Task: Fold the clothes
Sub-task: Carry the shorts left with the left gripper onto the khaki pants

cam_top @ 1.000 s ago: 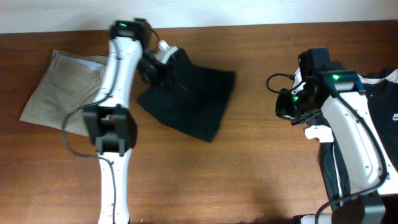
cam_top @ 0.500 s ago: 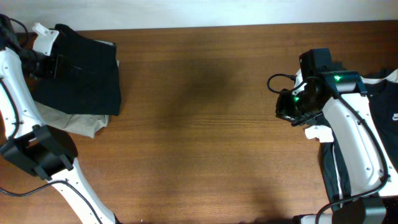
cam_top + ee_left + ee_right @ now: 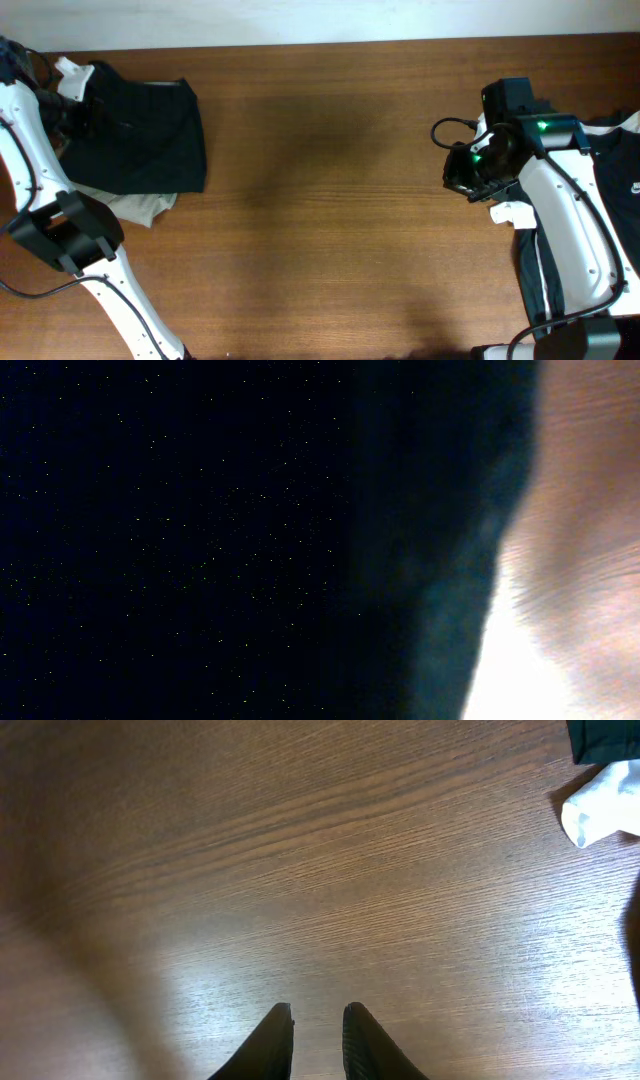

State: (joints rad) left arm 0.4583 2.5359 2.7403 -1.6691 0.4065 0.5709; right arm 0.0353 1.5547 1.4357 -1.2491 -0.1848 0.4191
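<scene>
The black shorts point(image 3: 140, 135) lie at the table's far left, on top of the beige trousers point(image 3: 140, 207). My left gripper point(image 3: 82, 108) sits at the shorts' left edge. In the left wrist view, black fabric point(image 3: 200, 540) fills nearly everything and hides the fingers. My right gripper point(image 3: 462, 180) hovers over bare wood at the right; its fingers point(image 3: 318, 1012) stand nearly together with a thin gap and hold nothing. A black shirt with white trim and a small logo point(image 3: 622, 165) lies under the right arm at the right edge.
A white tag point(image 3: 515, 213) of the shirt shows beside the right arm, and again in the right wrist view point(image 3: 603, 805). The wooden table point(image 3: 330, 200) stretches between the two arms. A white wall runs along the far edge.
My left arm swung from the table's upper middle to the far left, carrying the black shorts onto the beige trousers. The shorts have since spread a little rightward. The right arm has not moved.
</scene>
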